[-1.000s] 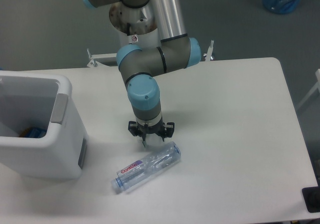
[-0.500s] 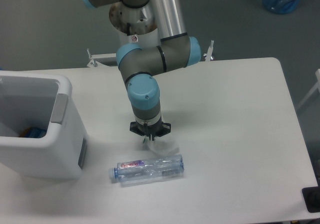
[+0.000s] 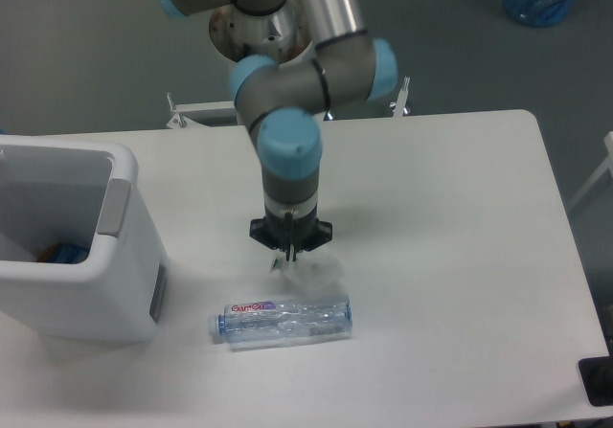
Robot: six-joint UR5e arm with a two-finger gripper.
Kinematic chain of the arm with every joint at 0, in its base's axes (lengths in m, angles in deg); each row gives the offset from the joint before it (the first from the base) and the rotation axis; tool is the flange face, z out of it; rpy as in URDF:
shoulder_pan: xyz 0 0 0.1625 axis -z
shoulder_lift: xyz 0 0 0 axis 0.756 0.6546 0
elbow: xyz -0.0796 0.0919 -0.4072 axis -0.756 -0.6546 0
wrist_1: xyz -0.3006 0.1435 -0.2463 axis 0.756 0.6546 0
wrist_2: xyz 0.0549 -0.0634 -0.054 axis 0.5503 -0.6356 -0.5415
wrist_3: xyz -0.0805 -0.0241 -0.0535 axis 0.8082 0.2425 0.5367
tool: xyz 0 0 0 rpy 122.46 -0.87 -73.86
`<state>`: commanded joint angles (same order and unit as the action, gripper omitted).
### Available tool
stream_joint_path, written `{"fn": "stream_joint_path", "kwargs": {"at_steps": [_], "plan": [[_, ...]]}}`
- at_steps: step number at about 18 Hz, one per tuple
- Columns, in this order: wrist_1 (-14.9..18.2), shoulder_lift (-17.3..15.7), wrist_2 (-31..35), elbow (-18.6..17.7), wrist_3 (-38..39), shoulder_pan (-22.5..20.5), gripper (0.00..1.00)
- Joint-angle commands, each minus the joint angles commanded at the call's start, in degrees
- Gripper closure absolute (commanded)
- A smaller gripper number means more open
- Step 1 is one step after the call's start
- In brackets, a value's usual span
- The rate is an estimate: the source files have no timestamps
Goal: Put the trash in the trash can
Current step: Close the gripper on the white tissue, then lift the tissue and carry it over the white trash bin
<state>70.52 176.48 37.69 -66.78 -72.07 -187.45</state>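
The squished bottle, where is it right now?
The bottle lies on its side on the table, near the front edge, just below the gripper and right of the white trash can.

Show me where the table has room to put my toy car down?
The right side of the table is bare, from the bottle out to the far edge. It is crowded near the trash can, where the gripper sits with the wrapper.

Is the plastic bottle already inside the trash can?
No, the bottle lies on its side on the table, to the right of the trash can and just below the gripper.
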Motion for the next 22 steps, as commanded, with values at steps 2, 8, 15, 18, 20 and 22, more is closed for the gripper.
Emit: {"fn": "stream_joint_path", "kwargs": {"at_steps": [2,8,15,18,20,22], "plan": [[0.0,-0.3,-2.2,2.5,0.3,0.1,1.0],[-0.1,-2.8,-7.1,11.5,9.4,2.3,1.0],[-0.1,-7.7,-8.2,14.0,13.6,8.1,1.0],[0.0,-9.5,-7.7,13.5,15.5,11.8,1.0],[0.0,-10.1,-7.3,13.5,16.7,16.2,0.93],[0.0,-10.4,-7.3,13.5,16.7,18.9,0.82]]}}
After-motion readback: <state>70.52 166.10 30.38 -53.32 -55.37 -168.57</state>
